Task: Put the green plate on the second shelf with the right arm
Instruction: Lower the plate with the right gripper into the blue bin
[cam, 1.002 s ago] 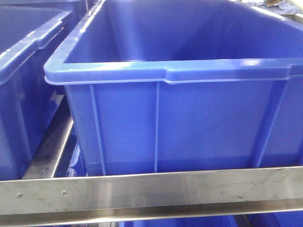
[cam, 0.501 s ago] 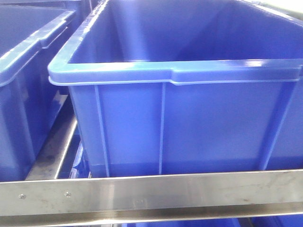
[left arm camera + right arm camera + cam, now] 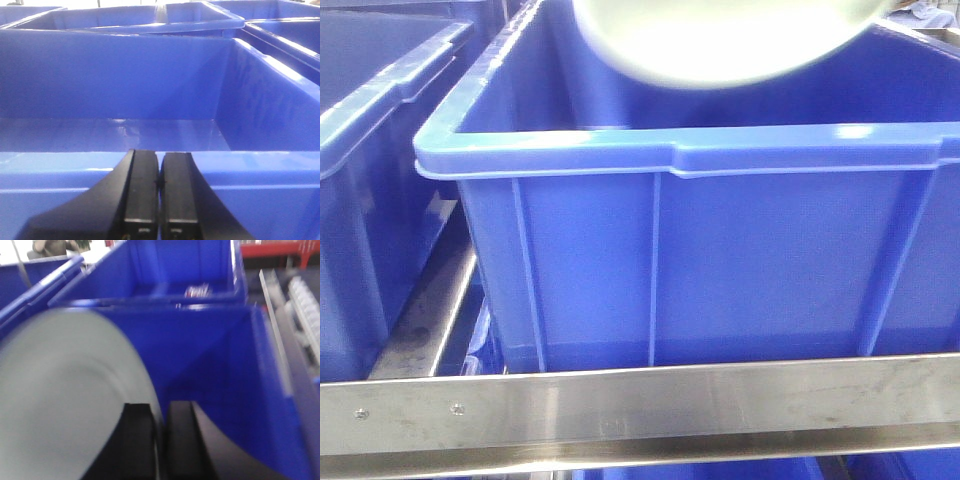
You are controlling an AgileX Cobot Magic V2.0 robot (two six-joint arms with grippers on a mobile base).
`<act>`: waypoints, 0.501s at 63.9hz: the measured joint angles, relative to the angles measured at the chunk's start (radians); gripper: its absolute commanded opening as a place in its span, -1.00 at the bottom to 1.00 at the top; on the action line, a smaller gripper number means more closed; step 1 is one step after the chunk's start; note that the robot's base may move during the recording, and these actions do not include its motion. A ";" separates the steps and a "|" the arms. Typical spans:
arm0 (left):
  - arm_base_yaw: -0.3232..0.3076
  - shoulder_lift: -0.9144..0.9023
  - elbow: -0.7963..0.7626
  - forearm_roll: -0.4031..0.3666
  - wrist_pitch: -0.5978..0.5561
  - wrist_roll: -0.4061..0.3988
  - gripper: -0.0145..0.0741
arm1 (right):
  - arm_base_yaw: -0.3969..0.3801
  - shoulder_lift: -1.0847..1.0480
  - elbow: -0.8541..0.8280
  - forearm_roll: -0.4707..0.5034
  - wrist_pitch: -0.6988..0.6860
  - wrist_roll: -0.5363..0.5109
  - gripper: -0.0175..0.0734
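Blue bins (image 3: 720, 250) fill the steel rack (image 3: 640, 410). My right gripper (image 3: 161, 440) pinches the green plate (image 3: 65, 400) by its rim, edge-on above a bin, for carrying; my left gripper (image 3: 159, 190) sits closed, empty.

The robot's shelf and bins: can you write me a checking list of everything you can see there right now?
Surface: scuffed steel shelf rail across the front; big blue plastic bin sits behind it.
Job's things: round pale green plate, blurred, above the big bin's opening; not on a shelf yet.
Clutter: second blue plastic bin beside the big one; a far bin holds small items, too blurred to name.
Tools: left tool shut, holding nothing; right tool shut on the plate's rim.
Cables: nothing seen.
Surroundings: more blue bins behind; red frame far off.
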 measured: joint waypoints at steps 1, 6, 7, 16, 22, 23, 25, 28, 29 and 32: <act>0.000 0.000 0.000 0.000 0.000 0.000 -0.38 | 0.000 0.010 -0.014 0.000 0.005 0.010 0.14; 0.000 0.000 0.000 0.000 0.000 0.000 -0.38 | 0.001 0.051 -0.053 0.000 0.012 0.038 0.19; 0.000 0.000 0.000 0.000 0.000 0.000 -0.38 | 0.001 0.055 -0.059 0.000 0.012 0.041 0.18; 0.000 0.000 0.000 0.000 0.000 0.000 -0.38 | 0.001 0.064 -0.073 0.000 0.021 0.058 -0.15; 0.000 0.000 0.000 0.000 0.000 0.000 -0.38 | 0.001 0.061 -0.075 0.000 0.051 0.060 -0.53; 0.000 0.000 0.000 0.000 0.000 0.000 -0.38 | 0.001 0.059 -0.075 0.000 0.059 0.060 -0.48; 0.000 0.000 0.000 0.000 0.000 0.000 -0.38 | 0.001 0.051 -0.075 0.000 0.076 0.060 -0.46; 0.000 0.000 0.000 0.000 0.000 0.000 -0.38 | 0.001 0.038 -0.075 0.000 0.104 0.060 -0.49; 0.000 0.000 0.000 0.000 0.000 0.000 -0.38 | 0.001 0.033 -0.075 0.000 0.116 0.060 -0.49; 0.000 0.000 0.000 0.000 0.000 0.000 -0.38 | 0.001 0.010 -0.075 0.000 0.143 0.060 -0.51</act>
